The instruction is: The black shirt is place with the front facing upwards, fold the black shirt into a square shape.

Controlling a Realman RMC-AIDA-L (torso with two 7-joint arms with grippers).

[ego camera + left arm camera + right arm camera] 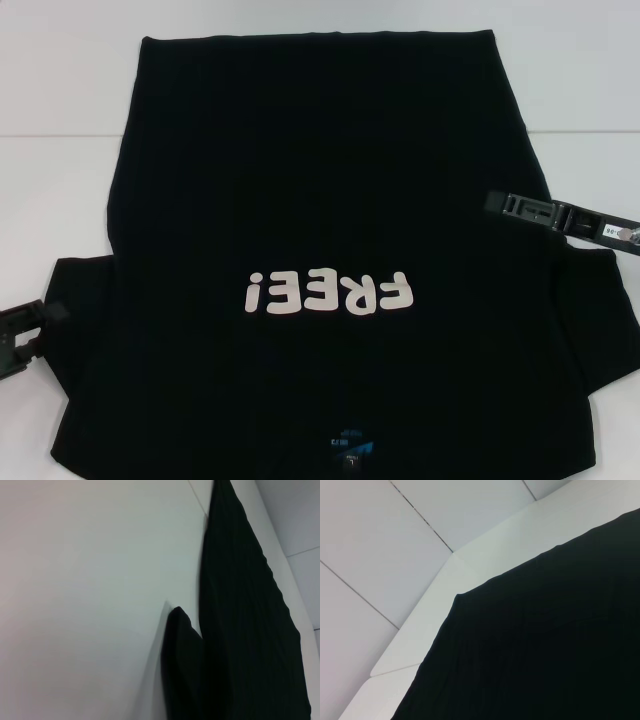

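Black shirt (320,230) laid flat, front up, on the white table (60,120). Collar and small blue neck label (347,447) are at the near edge; the hem lies at the far edge. The pale "FREE!" lettering (328,293) is read upside down from the head view. Both short sleeves are spread outward near the table's near corners. No fold is seen yet.

Left gripper (22,335) is noted low at the left edge of the head view, just beside the left sleeve (85,300). Its pincer is open, but how far, and whether cloth is held, cannot be told. In the left wrist view only the sleeve tip (182,650) and the shirt's long side edge are shown against the table.

Right gripper (560,215) is seen over the shirt's right side edge, above the right sleeve (600,320). Its opening cannot be told either; nothing is seen hanging from it. The right wrist view shows the far hem corner (462,600) and bare table beyond.

Judged step: side panels and sleeves to be folded inward first. For a clean result, each sleeve should be pinched at its outer edge, only the top layers taken, and carried straight across toward the lettering so the new edge runs parallel to the shirt's length. Lift should be kept low to avoid dragging the body. Wrinkling at the hem is a likely risk.
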